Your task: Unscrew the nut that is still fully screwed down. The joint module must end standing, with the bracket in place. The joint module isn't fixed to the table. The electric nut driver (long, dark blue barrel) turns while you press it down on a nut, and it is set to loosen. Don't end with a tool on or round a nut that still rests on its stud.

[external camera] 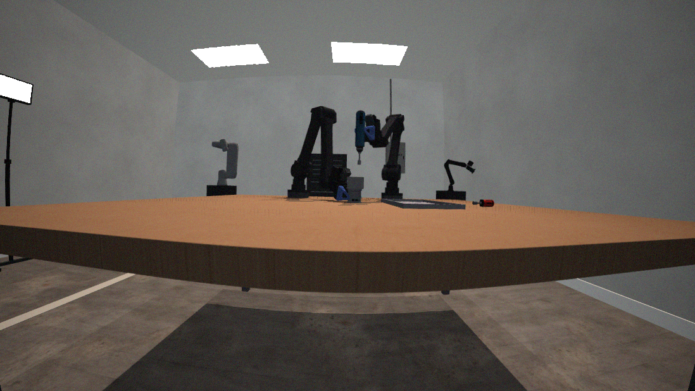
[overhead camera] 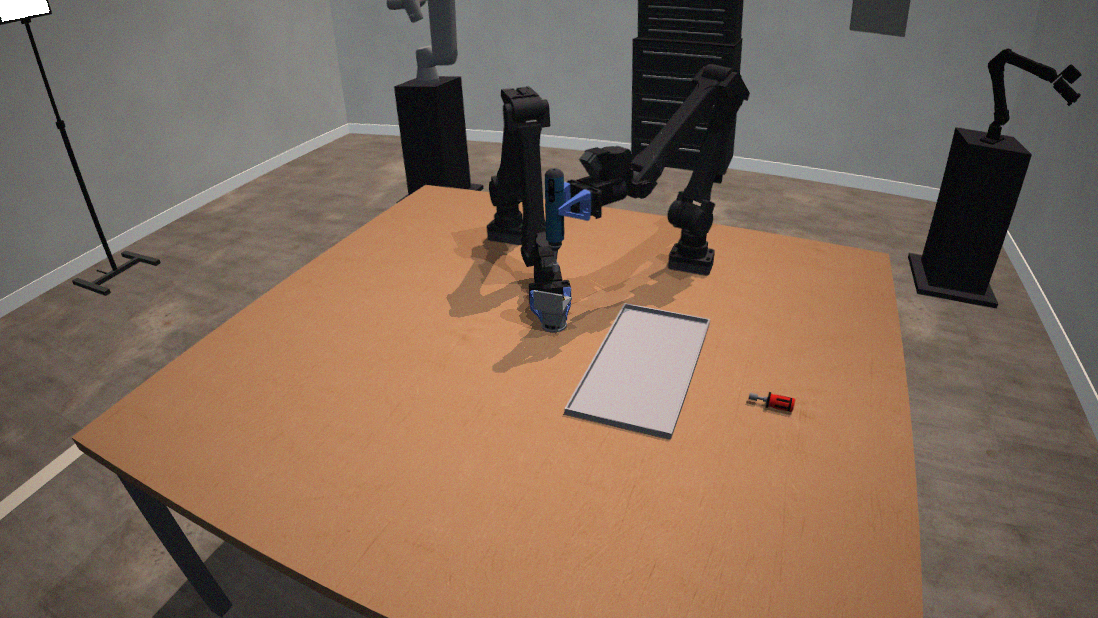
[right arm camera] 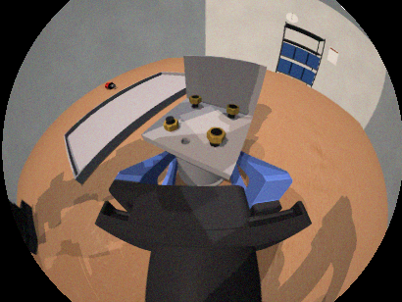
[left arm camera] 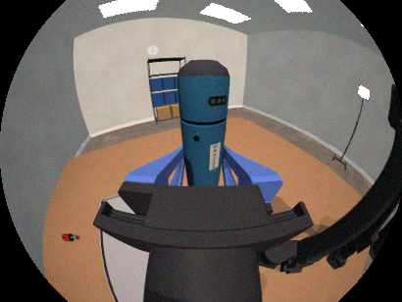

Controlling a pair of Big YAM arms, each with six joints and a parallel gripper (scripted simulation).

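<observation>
The grey joint module (overhead camera: 550,313) stands on the table, and it also shows in the exterior view (external camera: 355,188). In the right wrist view its grey bracket (right arm camera: 212,129) carries several brass nuts (right arm camera: 214,137) on studs. I cannot tell which nut sits lowest. My right gripper (right arm camera: 203,150) is shut on the module's base, blue fingers on both sides (overhead camera: 550,300). My left gripper (overhead camera: 576,204) is shut on the dark blue nut driver (overhead camera: 553,207) and holds it upright (left arm camera: 202,126). The driver's tip (external camera: 359,162) hangs behind the module, clear of the nuts.
A flat grey tray (overhead camera: 637,370) lies on the table next to the module. A small red-handled tool (overhead camera: 776,400) lies beyond the tray. Both arm bases stand at the table's far edge.
</observation>
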